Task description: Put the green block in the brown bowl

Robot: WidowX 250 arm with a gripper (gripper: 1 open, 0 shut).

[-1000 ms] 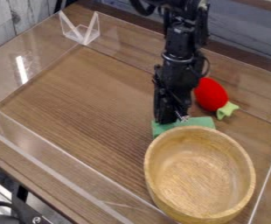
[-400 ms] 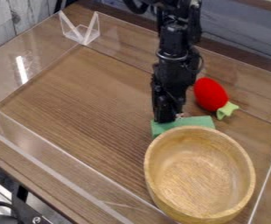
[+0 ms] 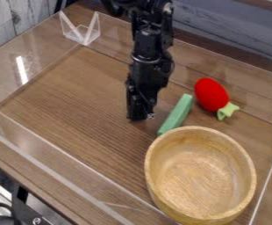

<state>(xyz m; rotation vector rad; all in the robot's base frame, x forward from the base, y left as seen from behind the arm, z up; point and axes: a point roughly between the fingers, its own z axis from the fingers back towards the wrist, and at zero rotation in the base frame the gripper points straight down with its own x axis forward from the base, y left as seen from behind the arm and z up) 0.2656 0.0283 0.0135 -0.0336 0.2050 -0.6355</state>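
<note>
Lying outside brown bowl (image 3: 202, 184): green block (image 3: 177, 113).

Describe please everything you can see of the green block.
The green block is a flat, long, light-green slab with a plain matte look and straight edges. It lies flat on the wooden table, running diagonally, its lower end near the rim of the brown bowl and its upper end pointing toward the red strawberry toy. The gripper stands just beside its lower left end; whether it touches the block cannot be told. The block is not in the bowl.
</note>
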